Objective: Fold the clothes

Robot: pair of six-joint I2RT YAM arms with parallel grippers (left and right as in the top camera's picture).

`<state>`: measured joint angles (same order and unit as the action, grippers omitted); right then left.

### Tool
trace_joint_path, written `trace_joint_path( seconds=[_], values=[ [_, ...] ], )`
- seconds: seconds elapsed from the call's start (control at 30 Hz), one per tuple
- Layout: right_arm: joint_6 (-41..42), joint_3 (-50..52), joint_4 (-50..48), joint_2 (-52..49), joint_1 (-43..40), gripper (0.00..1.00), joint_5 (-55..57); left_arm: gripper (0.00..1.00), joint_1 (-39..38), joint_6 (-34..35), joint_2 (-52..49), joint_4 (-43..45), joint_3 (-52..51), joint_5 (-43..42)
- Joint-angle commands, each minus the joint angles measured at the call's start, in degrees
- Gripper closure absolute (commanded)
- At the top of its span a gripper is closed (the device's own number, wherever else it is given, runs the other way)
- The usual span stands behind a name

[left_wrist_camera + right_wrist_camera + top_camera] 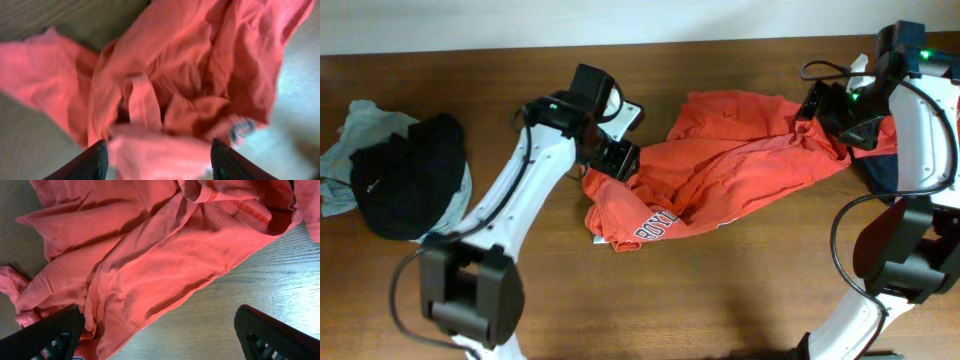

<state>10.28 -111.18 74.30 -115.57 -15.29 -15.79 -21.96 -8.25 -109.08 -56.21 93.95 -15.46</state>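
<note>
The large orange-red T-shirt lies crumpled across the middle of the wooden table, with lettering showing at its front left edge. My left gripper is at the shirt's left end. In the left wrist view its fingers are part open, with a bunched fold of the shirt lying between them. My right gripper hovers over the shirt's right end. In the right wrist view it is open, with the shirt's edge and bare table between its fingers.
A black garment sits on a pale grey-blue one at the far left. A navy garment lies at the far right behind the right arm. The table's back edge meets a pale wall.
</note>
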Motion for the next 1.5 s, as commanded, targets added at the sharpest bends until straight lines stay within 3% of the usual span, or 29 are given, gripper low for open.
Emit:
trace_joint_path(
  seconds=[0.0,0.2,0.27,0.33,0.4,0.5,0.83,1.2,1.47],
  values=[
    [-0.61,-0.92,0.07,0.26,-0.15,0.01,-0.52,0.35,0.20,-6.32,-5.14,2.12,-1.07,-1.51],
    [-0.63,-0.92,0.07,0.26,-0.15,0.01,-0.50,0.36,0.20,-6.82,-10.67,7.34,-1.07,-1.36],
    [-0.63,-0.92,0.04,0.26,-0.15,0.01,-0.50,0.41,0.20,-6.82,-11.19,7.72,-1.07,-1.51],
    [-0.63,-0.92,-0.17,0.26,-0.15,0.01,-0.50,0.53,0.20,-6.82,-11.26,7.58,-1.07,-1.51],
    [-0.61,-0.92,-0.46,0.26,-0.15,0.01,-0.50,0.79,0.20,-6.80,-11.23,7.50,-1.07,-1.51],
    [-0.61,-0.92,-0.76,0.24,-0.15,0.01,-0.50,1.00,0.20,-5.27,-11.10,6.93,-0.81,-1.44],
    [-0.63,-0.92,-1.29,0.24,-0.15,0.01,-0.50,1.00,0.42,-3.56,-3.32,-9.73,11.10,1.42],
    [-0.63,-0.92,-2.08,0.24,-0.09,0.01,-0.52,0.98,0.42,8.61,5.18,-25.46,13.18,6.32],
    [-0.66,-0.92,-2.01,0.24,-0.09,0.01,-0.79,0.91,0.35,11.50,5.16,-26.21,12.90,12.17]
  ],
)
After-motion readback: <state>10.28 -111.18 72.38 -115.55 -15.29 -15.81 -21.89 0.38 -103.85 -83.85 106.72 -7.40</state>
